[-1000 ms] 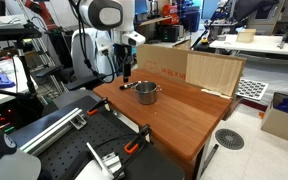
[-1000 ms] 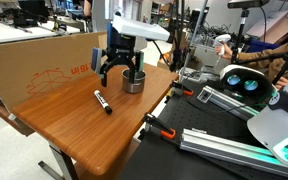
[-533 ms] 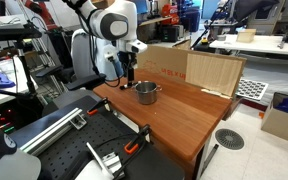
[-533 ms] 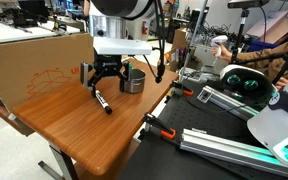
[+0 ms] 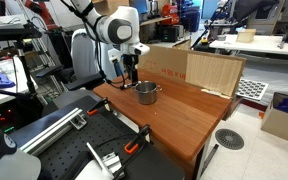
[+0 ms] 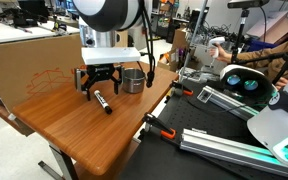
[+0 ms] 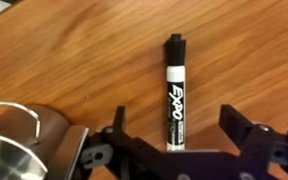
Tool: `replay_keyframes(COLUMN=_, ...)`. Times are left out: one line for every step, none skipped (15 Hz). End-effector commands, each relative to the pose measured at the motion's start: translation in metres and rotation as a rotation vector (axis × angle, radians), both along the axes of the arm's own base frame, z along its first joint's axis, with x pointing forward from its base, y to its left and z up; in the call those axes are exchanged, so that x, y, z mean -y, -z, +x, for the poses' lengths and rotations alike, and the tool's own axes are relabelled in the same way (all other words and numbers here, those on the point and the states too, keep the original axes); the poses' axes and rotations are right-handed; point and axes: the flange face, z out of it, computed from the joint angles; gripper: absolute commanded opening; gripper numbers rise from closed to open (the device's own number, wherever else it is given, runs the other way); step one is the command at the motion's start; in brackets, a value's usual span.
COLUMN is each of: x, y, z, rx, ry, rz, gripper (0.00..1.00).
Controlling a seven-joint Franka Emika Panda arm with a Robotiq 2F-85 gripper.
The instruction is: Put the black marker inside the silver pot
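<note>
The black marker (image 7: 173,92) lies flat on the wooden table, with a white Expo label along its body. It also shows in an exterior view (image 6: 102,101). My gripper (image 7: 176,128) is open and hovers right above the marker, one finger on each side of it, not touching. In an exterior view the gripper (image 6: 98,88) hangs just over the marker. The silver pot (image 6: 132,80) stands upright on the table close beside the gripper. Its rim and handle show at the lower left of the wrist view (image 7: 19,140), and it shows in an exterior view (image 5: 145,93).
A tall cardboard wall (image 6: 34,60) stands along the table's back edge and shows in an exterior view (image 5: 199,70). Black clamps (image 6: 162,128) sit at the table's edge. Metal rails and equipment (image 6: 234,105) lie beside the table.
My gripper has moved sideways to above the marker and come lower. The marker and pot have not moved.
</note>
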Motion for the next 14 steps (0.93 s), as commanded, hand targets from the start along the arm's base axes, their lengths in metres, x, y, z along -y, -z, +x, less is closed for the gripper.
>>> replay_keyframes(x=-0.002, y=0.008, z=0.01, rx=0.007, ry=0.016, rz=-0.039, gripper=1.0)
replay_keyframes(x=-0.003, y=0.01, z=0.012, rx=0.005, ry=0.018, rz=-0.041, gripper=1.0)
replay_keyframes(x=-0.003, y=0.012, z=0.012, rx=0.003, ry=0.015, rz=-0.044, gripper=0.8)
replay_keyframes(x=-0.004, y=0.014, z=0.013, rx=0.001, ry=0.008, rz=-0.047, gripper=0.72)
replay_keyframes(x=-0.005, y=0.016, z=0.013, rx=-0.001, ry=0.005, rz=-0.049, gripper=0.66)
replay_keyframes(x=-0.006, y=0.017, z=0.013, rx=-0.001, ry=0.004, rz=-0.053, gripper=0.56)
replay_keyframes(x=-0.007, y=0.018, z=0.014, rx=-0.002, ry=0.002, rz=-0.053, gripper=0.49)
replay_keyframes(x=-0.008, y=0.017, z=0.015, rx=0.0, ry=0.0, rz=-0.054, gripper=0.41)
replay_keyframes(x=-0.009, y=0.016, z=0.016, rx=0.002, ry=-0.001, rz=-0.054, gripper=0.35)
replay_keyframes(x=-0.01, y=0.015, z=0.016, rx=0.004, ry=-0.001, rz=-0.052, gripper=0.27)
replay_keyframes(x=-0.01, y=0.014, z=0.017, rx=0.003, ry=0.001, rz=-0.051, gripper=0.2)
replay_keyframes(x=-0.01, y=0.013, z=0.017, rx=0.003, ry=0.001, rz=-0.05, gripper=0.14)
replay_keyframes(x=-0.009, y=0.012, z=0.018, rx=0.002, ry=0.0, rz=-0.052, gripper=0.06)
replay_keyframes(x=-0.01, y=0.011, z=0.018, rx=0.004, ry=-0.002, rz=-0.05, gripper=0.0)
